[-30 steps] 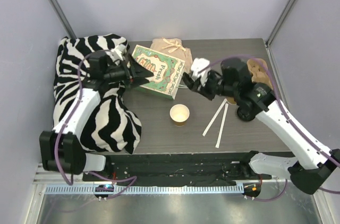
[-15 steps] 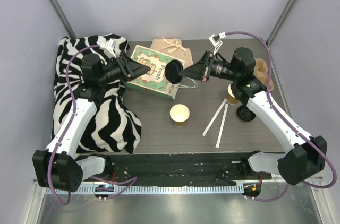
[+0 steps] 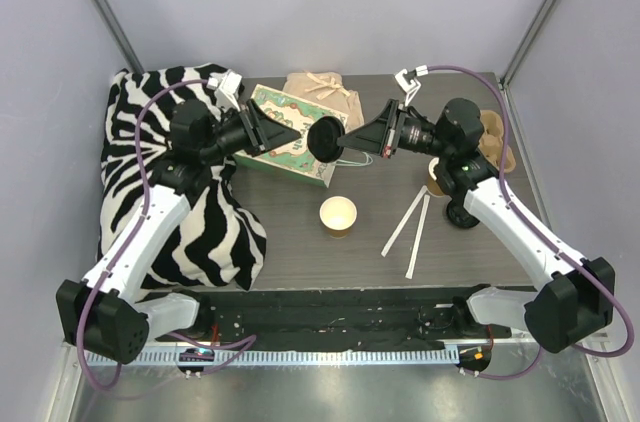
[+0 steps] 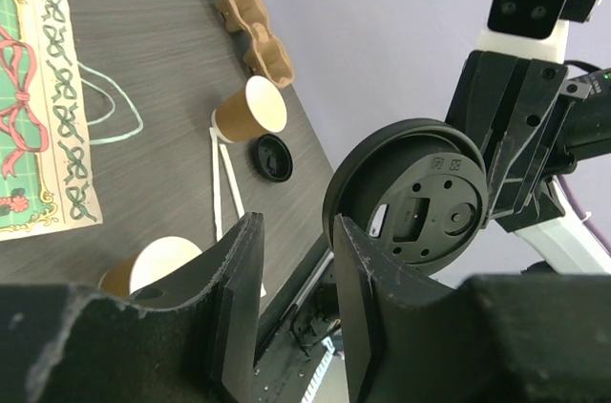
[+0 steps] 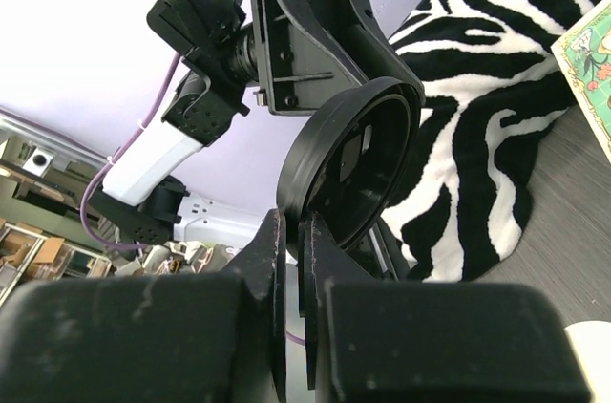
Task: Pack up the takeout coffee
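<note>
While no cup wears a lid, progress: early by my judgement, with nothing packed.
Right tool (image 5: 291,222): closed on the rim of a black lid (image 4: 410,198), holding it on edge in the air.
Left tool (image 4: 294,231): jaws apart with nothing in the gap. The lid stands just past its right fingertip, and I cannot tell whether they touch.
Step in hand: probably a pass or re-grip of the lid between the two tools.
Coffee: not yet in one piece. The likely cup (image 3: 338,214) stands upright and open on the desk (image 3: 300,252), below and between the two tools.
Second cup (image 4: 250,116): also open, back near the right tool's arm, with a spare lid (image 4: 270,157) lying just beside it.
Bag (image 3: 295,134): a printed one lying on the desk under the left tool. I cannot tell whether its mouth is open.
Done: one lid is up off the desk and in a grip.
Left: seat the lid on a cup, then carry the closed cup to the bag, if that is where it goes.
Risk: the lid is pinched by its thin edge alone and may twist during a handover.
</note>
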`<state>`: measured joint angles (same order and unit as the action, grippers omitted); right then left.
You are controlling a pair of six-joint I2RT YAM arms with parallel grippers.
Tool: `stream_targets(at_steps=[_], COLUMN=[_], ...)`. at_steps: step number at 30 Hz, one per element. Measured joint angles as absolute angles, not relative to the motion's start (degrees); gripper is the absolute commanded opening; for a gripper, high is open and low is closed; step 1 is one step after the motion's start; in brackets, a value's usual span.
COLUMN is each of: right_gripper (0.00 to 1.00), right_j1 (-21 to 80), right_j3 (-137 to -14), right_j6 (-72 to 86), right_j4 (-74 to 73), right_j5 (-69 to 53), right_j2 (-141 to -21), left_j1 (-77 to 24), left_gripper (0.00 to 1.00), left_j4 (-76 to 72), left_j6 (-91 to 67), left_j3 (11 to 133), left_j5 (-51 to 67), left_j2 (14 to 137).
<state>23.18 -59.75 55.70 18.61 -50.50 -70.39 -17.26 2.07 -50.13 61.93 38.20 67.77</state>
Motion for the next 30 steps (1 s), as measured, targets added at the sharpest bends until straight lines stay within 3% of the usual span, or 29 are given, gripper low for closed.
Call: stream_targets(at_steps=[30], right_gripper=[0.01], right_j1=[23.16], right_j3=[-55.64], right_j6=[56.34], right_j4=[20.16], right_j5=[-52.21], right_j2=[-68.12], left_j1=[-19.62], left_gripper=[0.33], left_j4=[-8.36], left_j6=[-58.28], left_j3=[59.18], left_j5=[43.0], left_j2=[68.4])
